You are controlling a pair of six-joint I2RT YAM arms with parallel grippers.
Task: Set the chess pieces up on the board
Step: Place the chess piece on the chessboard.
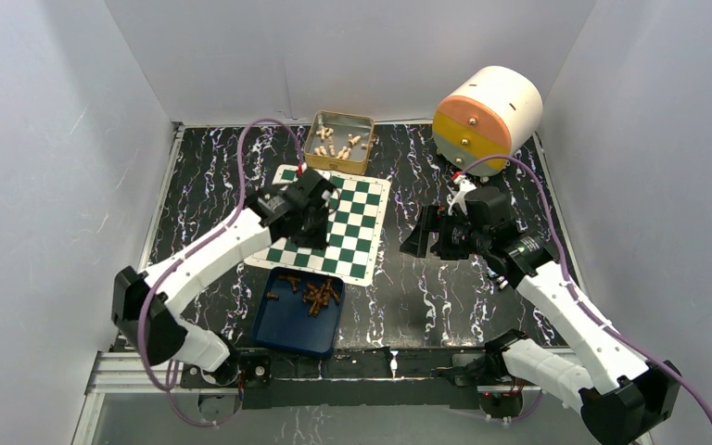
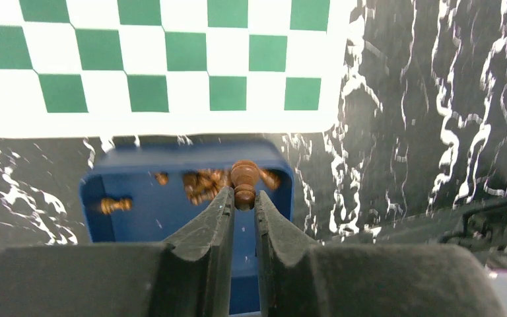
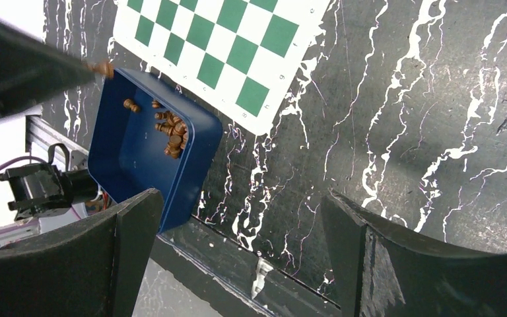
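Dark-brown wooden chess piece (image 2: pixel 245 175) clamped in the left gripper (image 2: pixel 243 198).

The gripper's two black fingers are closed tight on the head end of the piece, whose wider base sticks out beyond the tips. From overhead this gripper hangs over the left side of the board (image 1: pixel 357 222), a green-and-white checkered mat lying flat on the black marbled table (image 1: pixel 426 297). Just beyond the board's near edge sits the blue tray (image 1: pixel 283 329), with the other chess pieces (image 1: pixel 318 294) heaped toward its right side and one lying apart at the left. The right gripper (image 3: pixel 241 224) is spread wide with nothing in it, above bare table to the right of the board. A gold tin (image 1: pixel 312 139) of cream pieces (image 1: pixel 338 144) touches the board's far edge.
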